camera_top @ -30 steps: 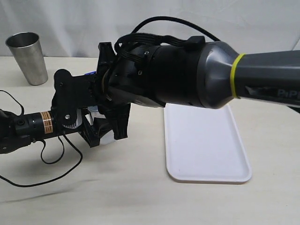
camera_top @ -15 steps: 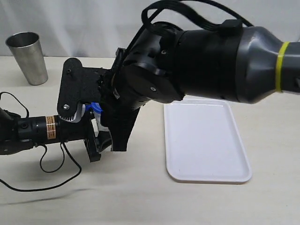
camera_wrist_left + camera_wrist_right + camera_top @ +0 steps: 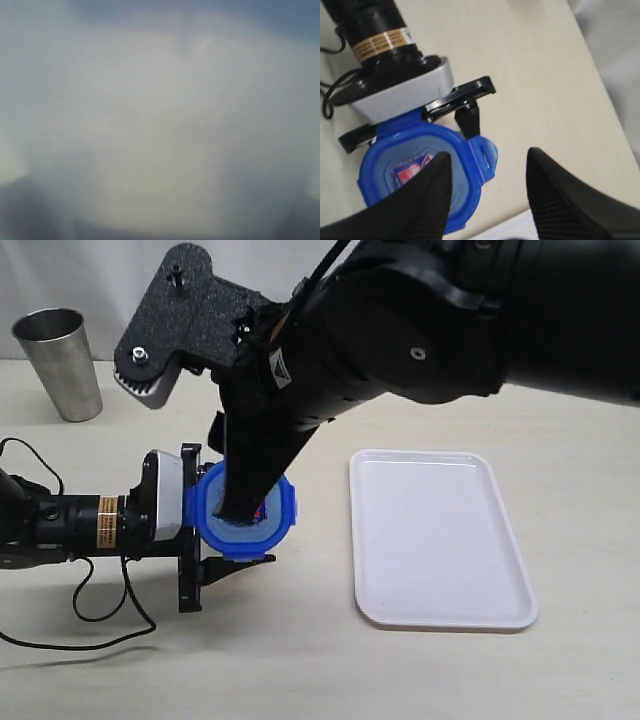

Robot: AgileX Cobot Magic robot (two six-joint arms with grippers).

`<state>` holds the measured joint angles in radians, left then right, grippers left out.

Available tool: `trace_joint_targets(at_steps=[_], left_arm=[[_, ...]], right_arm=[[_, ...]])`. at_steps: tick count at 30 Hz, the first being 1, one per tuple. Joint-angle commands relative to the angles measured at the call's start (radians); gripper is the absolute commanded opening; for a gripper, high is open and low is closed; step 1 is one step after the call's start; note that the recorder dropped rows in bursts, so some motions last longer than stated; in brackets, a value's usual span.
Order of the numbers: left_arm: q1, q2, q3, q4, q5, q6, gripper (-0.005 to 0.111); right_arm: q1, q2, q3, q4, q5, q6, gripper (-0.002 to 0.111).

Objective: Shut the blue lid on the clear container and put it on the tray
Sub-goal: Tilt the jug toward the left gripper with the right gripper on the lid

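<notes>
The blue lid (image 3: 278, 515), a single small bright blue plastic cover of rounded eight-sided shape, sits left of the middle of the pale table (image 3: 300, 660), held between the two black fingers of the left gripper (image 3: 212, 510). These fingers are closed against opposite sides of the lid. The clear container is hidden beneath it. One red-and-blue label (image 3: 411, 171) marks the lid's top, and one snap flap (image 3: 486, 154) stands out plainly at its side.

There is one tray (image 3: 440, 540), a flat white rectangular plastic tray with rounded corners and a low rim. It lies on the table to the right of the lid, apart from it. One grey stainless steel cup (image 3: 58, 362), tapered and upright, stands at the far left, well apart. One thin black cable (image 3: 95, 620) loops on the table under the left arm.

The right gripper (image 3: 489, 157) hangs over the lid with its two dark, ribbed fingers spread wide and nothing between them. In the exterior view one finger crosses the lid's middle and hides the label. It does not touch the lid. The left wrist view gives only a pale blur.
</notes>
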<state>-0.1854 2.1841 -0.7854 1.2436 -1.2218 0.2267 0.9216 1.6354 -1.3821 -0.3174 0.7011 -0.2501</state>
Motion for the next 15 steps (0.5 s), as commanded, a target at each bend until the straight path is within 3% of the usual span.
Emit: trace_joint_targets(at_steps=[1,8,15], left_arm=[[-0.002,-0.007,0.004,0.043,0.001,0.065,0.0],[-0.002,-0.007,0.004,0.074,0.001,0.084,0.0],[-0.002,-0.007,0.004,0.084,0.001,0.11,0.0]], right_arm=[[-0.028,0.02,-0.001,0.178,0.143,-0.199,0.044],[-0.106,0.049,-0.001,0.3,0.176,-0.39,0.044],[-0.108,0.049,-0.003,0.326,0.114,-0.422,0.044]])
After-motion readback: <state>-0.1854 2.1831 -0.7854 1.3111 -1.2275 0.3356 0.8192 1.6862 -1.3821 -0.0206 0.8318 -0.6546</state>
